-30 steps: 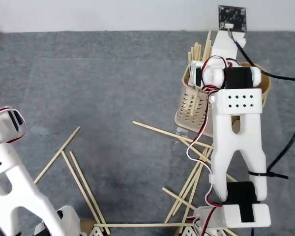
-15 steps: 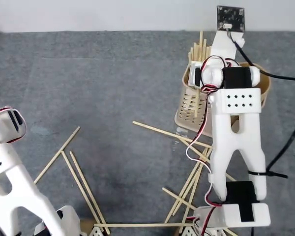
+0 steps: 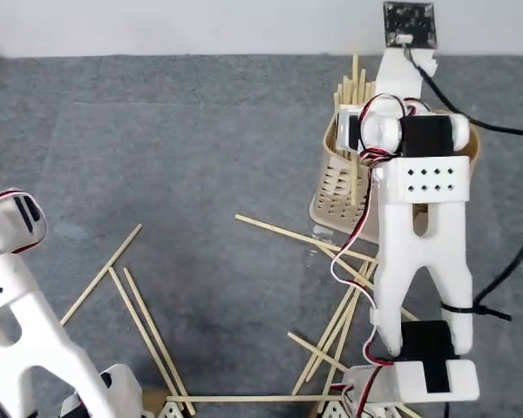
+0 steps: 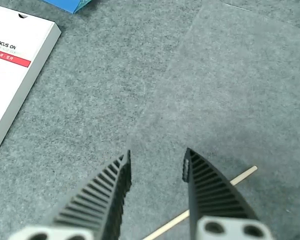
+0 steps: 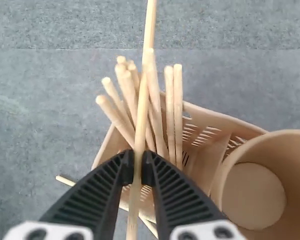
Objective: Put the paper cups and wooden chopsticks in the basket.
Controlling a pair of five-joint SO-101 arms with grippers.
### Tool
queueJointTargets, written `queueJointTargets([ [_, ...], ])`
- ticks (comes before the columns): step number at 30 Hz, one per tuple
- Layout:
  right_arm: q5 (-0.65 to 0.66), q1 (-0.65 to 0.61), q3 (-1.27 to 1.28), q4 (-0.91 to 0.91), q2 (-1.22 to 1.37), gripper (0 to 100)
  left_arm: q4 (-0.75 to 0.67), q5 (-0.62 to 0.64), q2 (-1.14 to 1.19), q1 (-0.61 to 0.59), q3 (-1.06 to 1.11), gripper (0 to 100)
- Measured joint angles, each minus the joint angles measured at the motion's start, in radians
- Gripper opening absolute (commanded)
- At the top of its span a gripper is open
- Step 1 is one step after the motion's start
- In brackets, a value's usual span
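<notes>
My right gripper [image 5: 137, 157] is shut on one wooden chopstick [image 5: 142, 110], held upright over the woven basket [image 5: 202, 132]. In the high view this chopstick [image 3: 356, 83] stands among several others in the basket [image 3: 331, 187] at the far right. A paper cup [image 5: 255, 192] sits in the basket beside the bundle. Loose chopsticks lie on the grey mat: a pile [image 3: 340, 318] near the right arm's base, and a few [image 3: 144, 331] at the front left. My left gripper [image 4: 156, 160] hangs open over the mat, with a chopstick [image 4: 244, 174] beneath its right finger.
A white box [image 4: 17, 65] and a blue item's corner [image 4: 70, 4] lie on the mat off to one side in the left wrist view. The left arm [image 3: 17, 296] stands at the front left. One chopstick [image 3: 244, 399] lies along the front edge.
The held chopstick has swung from leaning to nearly upright above the basket, and the right arm has shifted slightly away from the front. The left arm has kept still.
</notes>
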Motion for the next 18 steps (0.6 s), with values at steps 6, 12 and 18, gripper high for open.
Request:
queueJointTargets([
  [6,0.003,-0.003,-0.091,0.064,-0.095,0.7,0.0,0.0,0.0,0.0,0.0,17],
  [12,0.017,-0.002,-0.091,0.02,-0.207,0.7,0.0,0.0,0.0,0.0,0.0,17],
  [18,0.015,-0.003,-0.071,-0.1,-0.287,0.7,0.0,0.0,0.0,0.0,0.0,17],
])
